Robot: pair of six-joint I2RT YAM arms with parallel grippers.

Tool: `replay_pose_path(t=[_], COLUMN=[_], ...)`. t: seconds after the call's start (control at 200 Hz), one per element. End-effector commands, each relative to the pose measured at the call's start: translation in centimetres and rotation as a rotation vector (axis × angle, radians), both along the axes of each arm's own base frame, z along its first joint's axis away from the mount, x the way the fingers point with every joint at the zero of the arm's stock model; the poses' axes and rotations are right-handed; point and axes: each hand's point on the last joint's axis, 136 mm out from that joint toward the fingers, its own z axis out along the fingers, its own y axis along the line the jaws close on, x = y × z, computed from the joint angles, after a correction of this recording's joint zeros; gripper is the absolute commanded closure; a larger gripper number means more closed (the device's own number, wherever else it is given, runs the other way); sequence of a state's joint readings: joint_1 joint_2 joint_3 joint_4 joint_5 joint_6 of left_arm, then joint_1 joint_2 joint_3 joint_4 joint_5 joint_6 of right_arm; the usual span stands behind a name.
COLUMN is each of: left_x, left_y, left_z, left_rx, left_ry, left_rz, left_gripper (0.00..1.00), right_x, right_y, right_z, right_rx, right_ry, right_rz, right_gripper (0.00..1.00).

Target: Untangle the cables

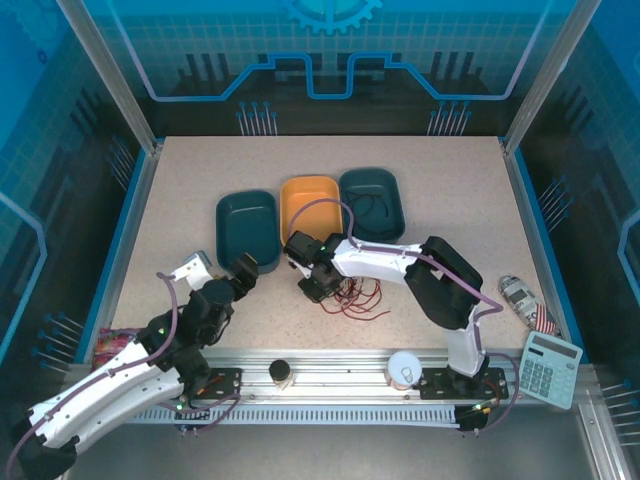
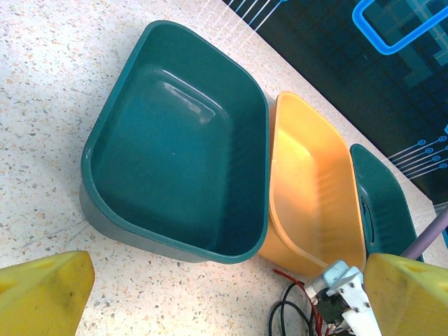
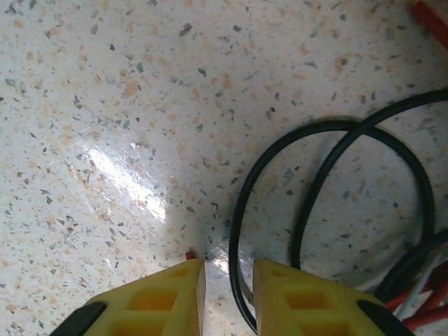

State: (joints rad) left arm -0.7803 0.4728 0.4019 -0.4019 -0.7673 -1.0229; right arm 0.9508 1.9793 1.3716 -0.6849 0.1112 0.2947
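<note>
The cables (image 1: 355, 298) lie in a loose red, black and whitish tangle on the speckled table, just in front of the orange bin. My right gripper (image 1: 312, 288) is down at the tangle's left edge. In the right wrist view its yellow jaws (image 3: 229, 280) stand a narrow gap apart, still open. A black cable loop (image 3: 236, 217) runs into that gap, close to the right finger. Red and whitish strands (image 3: 420, 308) bunch at the lower right. My left gripper (image 2: 224, 294) hangs wide open and empty near the left teal bin (image 2: 175, 147); the black cable (image 2: 283, 315) lies just ahead.
Three bins stand in a row: teal (image 1: 246, 222), orange (image 1: 310, 200) and teal (image 1: 372, 200), the last with a dark curl inside. A calculator (image 1: 548, 368) and a can (image 1: 520, 295) sit at the right edge. A white cup (image 1: 403, 368) and a small jar (image 1: 281, 372) stand on the front rail.
</note>
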Motion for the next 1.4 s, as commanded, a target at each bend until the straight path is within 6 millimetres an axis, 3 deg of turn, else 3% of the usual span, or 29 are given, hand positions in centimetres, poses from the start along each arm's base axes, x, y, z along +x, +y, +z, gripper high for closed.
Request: replay_pose_path(t=[0.0,0.425,0.76,0.981,1.396], left_x=[-0.2,-0.2,-0.2,-0.2,-0.1], left_y=[1.1,1.1,1.0,1.0,0.9], left_z=[-1.2,-1.6,-1.6,-1.7,-1.6], left_rx=[0.033,0.032,0.03,0.029,0.026], left_ry=[0.023,0.029,0.027,0.027,0.024], left_rz=[0.043,0.045,0.044,0.045,0.038], left_gripper=[0.01,0.01,0.01,0.01,0.01], right_x=[-0.7,-0.4,-0.5,-0.4,-1.0], right_y=[0.7,-0.8,-0.8,0.8,3.8], right_z=[-0.1,-1.8,-2.4,-0.2,6.8], right_rx=[0.001,-0.03,-0.048,0.009,0.278], right_ry=[0.033,0.085,0.11,0.069,-0.017], right_rz=[0.037,-0.005,0.006,0.054,0.128], right_gripper=[0.75,0.79,0.96,1.0,1.0])
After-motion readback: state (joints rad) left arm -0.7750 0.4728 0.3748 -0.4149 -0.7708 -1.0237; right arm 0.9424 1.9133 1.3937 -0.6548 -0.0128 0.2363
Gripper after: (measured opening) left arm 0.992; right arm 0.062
